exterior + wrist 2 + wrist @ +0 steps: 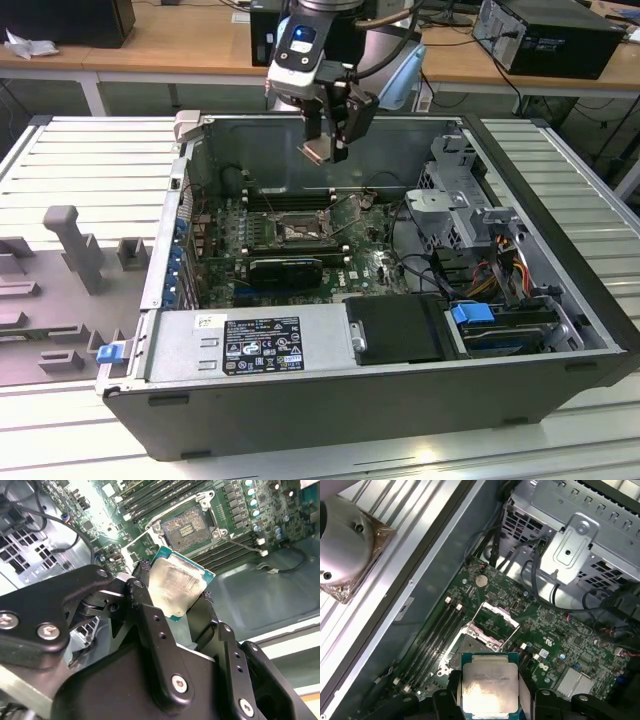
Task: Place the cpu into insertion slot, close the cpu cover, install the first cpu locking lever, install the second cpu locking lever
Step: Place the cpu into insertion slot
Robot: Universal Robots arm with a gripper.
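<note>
My gripper (322, 148) hangs above the open computer case, shut on the cpu (314, 151), a flat square chip with a pale metal top. In both wrist views the cpu (177, 586) (490, 686) sits clamped by its edges between the black fingers (142, 597). Below it on the green board lies the insertion slot (298, 230) (186, 526) (464, 644), dark in the centre and uncovered. The cpu cover (496, 622) (135, 542), a thin silvery frame, stands tilted up beside the slot. A thin locking lever (241, 544) sticks out free next to the socket.
Long black memory slots (437, 630) run beside the socket. A metal drive cage (455, 205) with cables fills the case at the exterior view's right, and a power supply (255, 345) lies along the near wall. Grey fixtures (75, 245) stand on the table at the exterior view's left.
</note>
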